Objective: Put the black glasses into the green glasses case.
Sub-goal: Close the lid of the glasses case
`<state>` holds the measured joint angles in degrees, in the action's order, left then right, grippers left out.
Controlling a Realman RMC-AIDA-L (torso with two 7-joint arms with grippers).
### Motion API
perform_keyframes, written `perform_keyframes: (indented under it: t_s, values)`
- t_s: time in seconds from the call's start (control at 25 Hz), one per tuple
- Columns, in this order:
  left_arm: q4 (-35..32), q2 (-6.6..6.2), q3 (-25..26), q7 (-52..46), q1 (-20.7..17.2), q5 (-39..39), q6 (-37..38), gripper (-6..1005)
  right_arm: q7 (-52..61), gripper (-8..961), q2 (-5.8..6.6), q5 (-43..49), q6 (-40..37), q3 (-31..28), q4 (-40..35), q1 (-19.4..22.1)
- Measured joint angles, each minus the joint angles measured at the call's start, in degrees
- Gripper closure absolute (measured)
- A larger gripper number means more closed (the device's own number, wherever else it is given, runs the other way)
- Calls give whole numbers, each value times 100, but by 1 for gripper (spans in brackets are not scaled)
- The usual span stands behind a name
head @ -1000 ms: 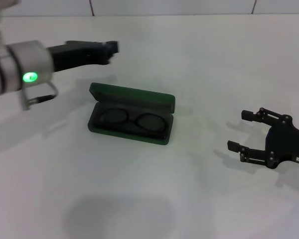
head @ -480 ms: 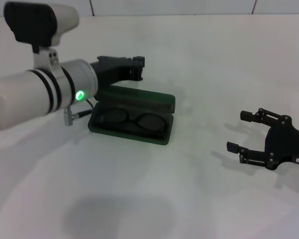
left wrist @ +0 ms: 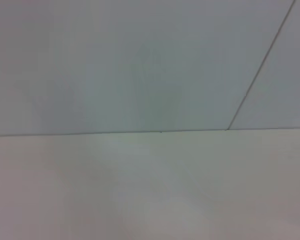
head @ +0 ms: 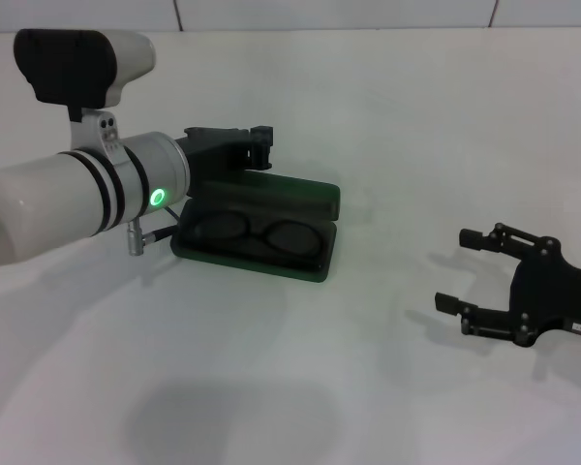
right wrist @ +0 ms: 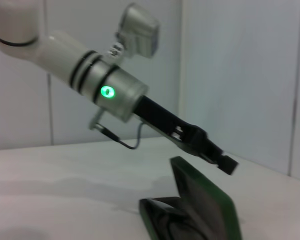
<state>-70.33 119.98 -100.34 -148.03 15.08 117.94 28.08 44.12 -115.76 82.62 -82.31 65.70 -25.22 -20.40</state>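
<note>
The green glasses case (head: pixel 271 197) lies open in the middle of the white table, its lid standing up at the back. The black glasses (head: pixel 257 234) lie folded inside on the dark lining. My left gripper (head: pixel 262 147) hovers just above and behind the top edge of the lid, its fingers together and empty. The right wrist view shows that gripper (right wrist: pixel 225 162) above the raised lid of the case (right wrist: pixel 210 205), with the glasses (right wrist: pixel 165 222) partly visible inside. My right gripper (head: pixel 453 269) is open and empty, low over the table well to the right of the case.
The white table (head: pixel 300 368) spreads around the case. A tiled wall (head: pixel 329 12) runs along the back edge. My thick white left forearm (head: pixel 68 203) with its green light reaches in from the left over the table. The left wrist view shows only wall and table.
My left arm has moved a little to the right and dropped slightly closer to the case lid. My right gripper has shifted a little nearer and to the left.
</note>
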Motion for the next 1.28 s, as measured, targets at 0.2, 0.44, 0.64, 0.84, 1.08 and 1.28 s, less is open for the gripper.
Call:
perform_keyframes:
  t_s: [0.2,0.44,0.64,0.84,1.08,1.28]
  values:
    - [15,-5,17,-2,0,1,-4,985,-4,151,1,12,-72,43,0,3]
    - [133,-7,12,-5,65,-4,-8,985,-7,150,1,18,-73,47,0,3]
    - [316,-5,9,-6,172,-33,-1,985,-9,150,1,26,-58,80,6,1]
    - [354,-2,6,-7,201,-11,18,985,-9,150,1,27,-25,104,9,1]
    - [382,-4,5,8,202,-8,38,984,-9,150,1,27,-21,101,9,-9]
    - [414,-4,-24,143,149,-8,11,984,-8,151,1,26,-21,92,9,-17]
